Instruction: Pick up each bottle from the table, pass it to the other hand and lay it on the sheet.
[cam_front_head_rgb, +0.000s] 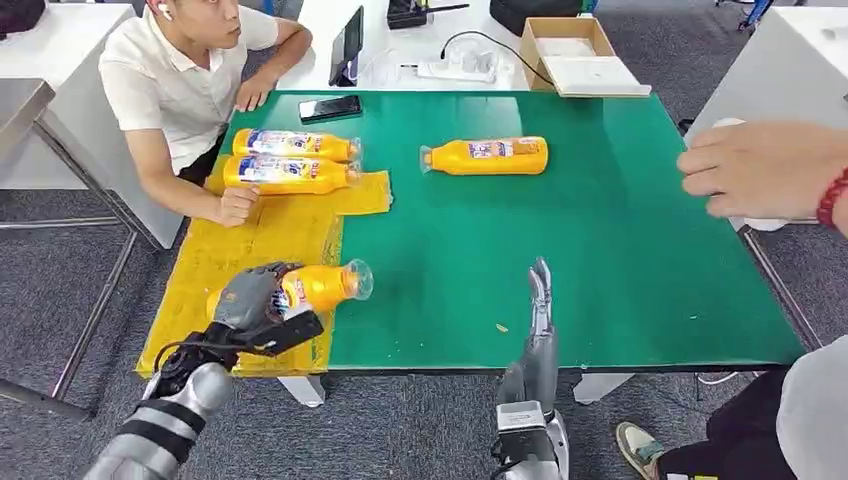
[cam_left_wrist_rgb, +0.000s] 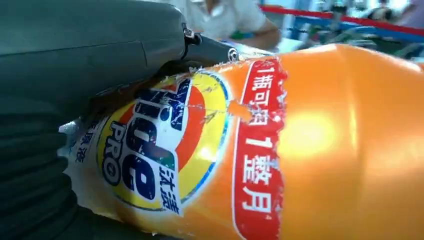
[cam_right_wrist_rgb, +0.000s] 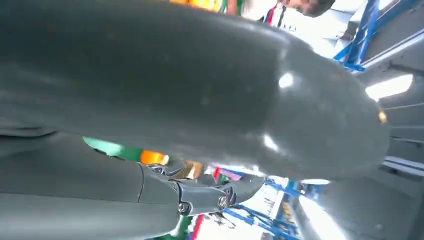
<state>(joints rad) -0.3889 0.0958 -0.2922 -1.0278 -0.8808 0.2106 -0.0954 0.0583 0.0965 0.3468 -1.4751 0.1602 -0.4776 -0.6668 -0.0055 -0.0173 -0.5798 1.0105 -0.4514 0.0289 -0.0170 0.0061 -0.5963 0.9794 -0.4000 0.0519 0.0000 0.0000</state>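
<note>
Tabletop (cam_front_head_rgb: 600, 250): green mat surface on a table standing on grey carpet; white desks around it.

Sheet (cam_front_head_rgb: 270, 240): yellow, laid over the robot's left portion of the tabletop, running from the near edge toward the far side.

Phone (cam_front_head_rgb: 330, 108): dark, flat on the green surface at the far edge.

Cardboard box (cam_front_head_rgb: 570, 50): open, on a white desk beyond the tabletop.

Seated person (cam_front_head_rgb: 190, 80): white shirt, at the far left corner, one fist resting on the sheet.

Second person's hand (cam_front_head_rgb: 760, 165): reaches in from the right above the tabletop edge, a red band at the wrist.

Two bottles (cam_front_head_rgb: 290, 160): orange, lying side by side at the far end of the sheet, touching.

Lone bottle (cam_front_head_rgb: 487, 156): orange, lying on bare green, well apart from the sheet.

Left hand (cam_front_head_rgb: 250, 297): fingers wrapped round a held bottle (cam_front_head_rgb: 320, 287) at its labelled end, clear cap pointing right; the bottle lies low over the near part of the sheet. Whether it touches the sheet cannot be told.

Right hand (cam_front_head_rgb: 540, 300): fingers straight and together, pointing away from the robot, holding nothing, above the near green edge.
</note>
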